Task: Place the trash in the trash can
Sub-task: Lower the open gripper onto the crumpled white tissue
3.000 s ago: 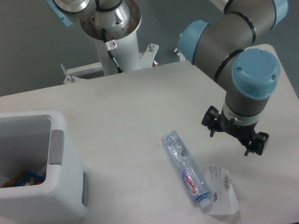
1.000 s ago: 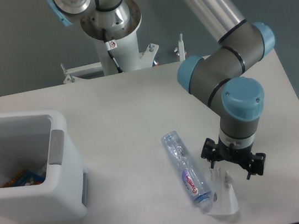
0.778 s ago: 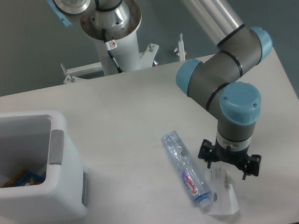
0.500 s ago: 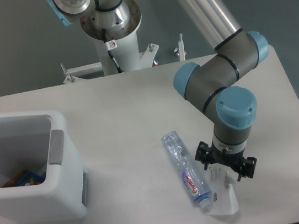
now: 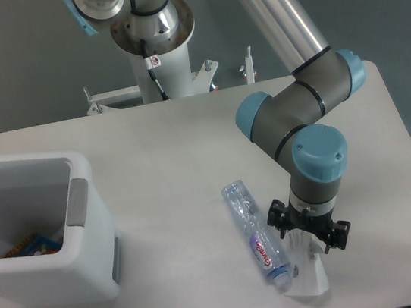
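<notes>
Wrapper (image 5: 307,266) sits by the table's (image 5: 167,152) near edge toward the right corner, touching the flattened bottle (image 5: 256,230) lying just left of it. Looks like the pickup step: gripper (image 5: 308,225) hovers right over the wrapper, jaws spread wide, so I'd guess lower and pinch next. Trash can (image 5: 84,217) is way over at the left edge, with something colorful already inside.
</notes>
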